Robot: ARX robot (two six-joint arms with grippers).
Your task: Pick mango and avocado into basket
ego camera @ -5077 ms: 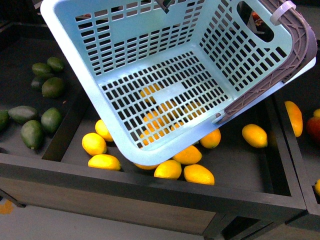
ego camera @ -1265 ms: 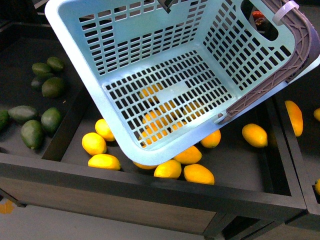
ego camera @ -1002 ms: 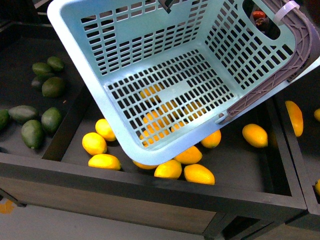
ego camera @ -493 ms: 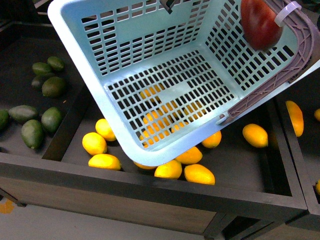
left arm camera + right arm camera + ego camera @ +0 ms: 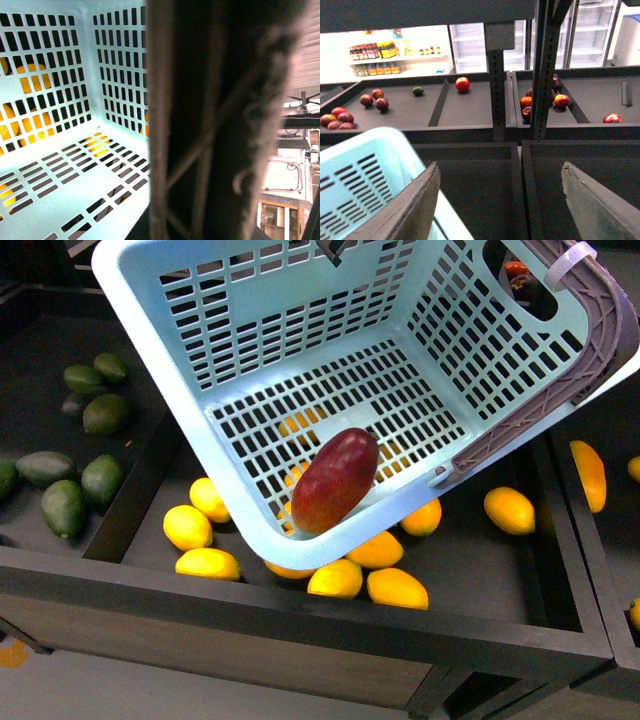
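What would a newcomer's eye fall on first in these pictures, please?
The dark red mango lying on the slotted floor of the tilted turquoise basket, mid-frame in the front view. Next, the yellow fruits in the dark bin beneath, and green avocados further left.

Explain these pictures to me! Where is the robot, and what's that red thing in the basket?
The robot has two arms and three cameras, so you mostly see what it sees. One camera sits on its body: a tilted turquoise basket hangs above bins of yellow fruits and green avocados. The red thing inside is a mango. The left wrist camera peers into the basket past a blurry dark handle. The right wrist camera shows the right gripper, open and empty, facing shelves.
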